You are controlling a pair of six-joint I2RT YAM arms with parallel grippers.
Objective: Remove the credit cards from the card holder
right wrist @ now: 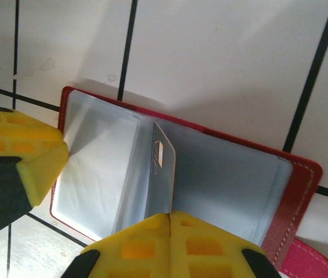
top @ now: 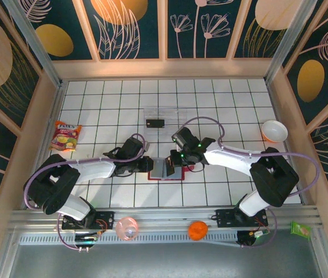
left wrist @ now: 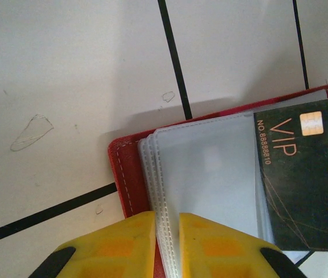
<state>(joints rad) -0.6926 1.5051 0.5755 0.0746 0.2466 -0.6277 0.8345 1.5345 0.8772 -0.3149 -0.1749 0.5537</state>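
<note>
My arms were white shells w/ black joints: L arm (top: 86,172), R arm (top: 233,157). Lilac cables (top: 201,118) looped along both. Black base blocks (top: 233,218) at table edge. Green LEDs (top: 199,141) lit nr R wrist. Fingers were chunky yellow, black-backed, w/ square recesses: L fingers (left wrist: 117,246), R fingers (right wrist: 204,246).

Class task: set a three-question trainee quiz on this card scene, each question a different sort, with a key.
1. True or false: the card holder lies shut.
2. What does the right gripper pinch? A) the snap tab B) a card C) nothing
3. Fill in: the left gripper clamps the holder's clear ____.
Key: 1 false; 2 B; 3 sleeves.
</note>
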